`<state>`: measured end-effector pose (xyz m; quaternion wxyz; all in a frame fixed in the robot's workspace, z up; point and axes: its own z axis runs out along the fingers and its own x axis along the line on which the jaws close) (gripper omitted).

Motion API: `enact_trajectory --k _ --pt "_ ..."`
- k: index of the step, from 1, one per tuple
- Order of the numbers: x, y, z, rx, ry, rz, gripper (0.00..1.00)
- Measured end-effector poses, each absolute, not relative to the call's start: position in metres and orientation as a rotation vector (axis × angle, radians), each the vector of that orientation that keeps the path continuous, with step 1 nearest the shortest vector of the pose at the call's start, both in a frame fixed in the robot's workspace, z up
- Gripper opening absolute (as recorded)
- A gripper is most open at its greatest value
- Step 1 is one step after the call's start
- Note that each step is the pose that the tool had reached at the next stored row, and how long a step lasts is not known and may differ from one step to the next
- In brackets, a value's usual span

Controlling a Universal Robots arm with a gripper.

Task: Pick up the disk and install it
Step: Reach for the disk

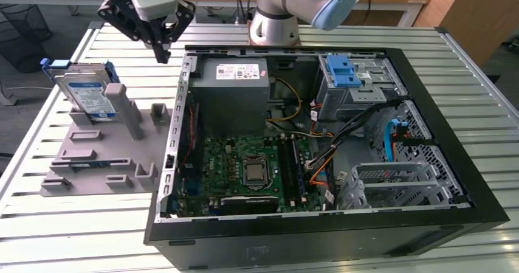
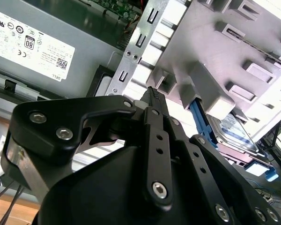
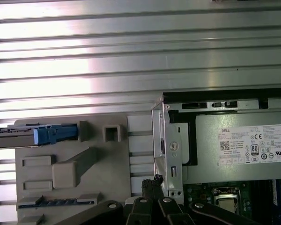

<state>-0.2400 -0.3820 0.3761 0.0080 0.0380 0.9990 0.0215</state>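
As it stands upright, the silver disk (image 1: 87, 94) shows blue framing.

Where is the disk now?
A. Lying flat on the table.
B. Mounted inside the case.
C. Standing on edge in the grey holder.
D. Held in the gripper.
C: the disk stands on edge in the grey holder, apart from the shut gripper.

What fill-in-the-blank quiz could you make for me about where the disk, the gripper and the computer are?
The disk has a ____ plastic frame.
It sits in a grey rack on the exterior view's ____ of the computer case.
The gripper, above the table, holds ____.
Missing words: blue; left; nothing.
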Motion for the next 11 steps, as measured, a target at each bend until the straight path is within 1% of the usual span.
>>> enact_trajectory --k 11 --pt "-0.2439 -0.3818 0.3755 0.119 3.123 0.067 0.11"
